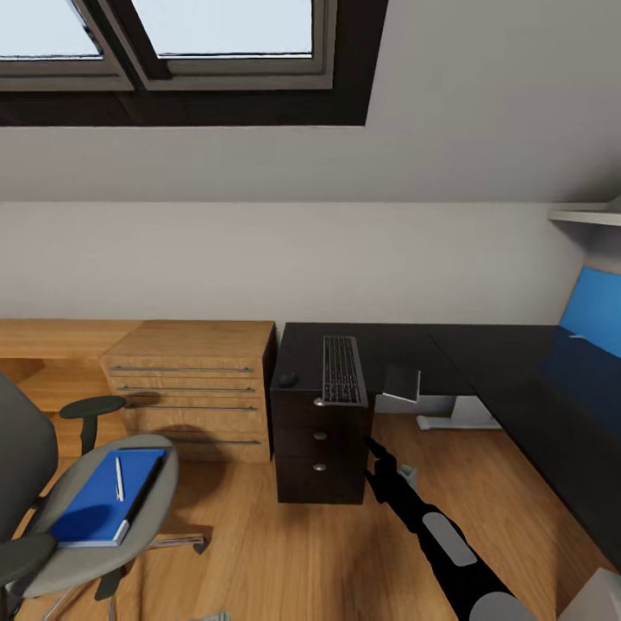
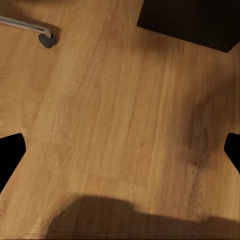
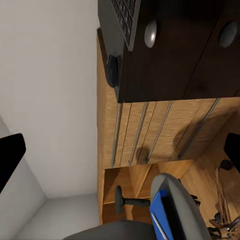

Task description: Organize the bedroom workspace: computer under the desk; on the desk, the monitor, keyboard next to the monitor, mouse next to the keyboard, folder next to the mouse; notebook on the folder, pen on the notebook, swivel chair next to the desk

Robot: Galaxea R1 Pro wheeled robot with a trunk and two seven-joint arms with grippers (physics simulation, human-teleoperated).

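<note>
No readable text, label, brand, number or sign anywhere; keyboard (image 1: 341, 369) at 12 o'clock on the desk (image 1: 483, 362) with key legends too small to make out; folder (image 1: 110, 495) at 9 o'clock on the chair (image 1: 103, 517) plain blue, no lettering

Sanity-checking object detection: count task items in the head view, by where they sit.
On the desk: 3, keyboard, mouse, notebook
On the swivel chair: 2, folder, pen
Total: 5
</note>
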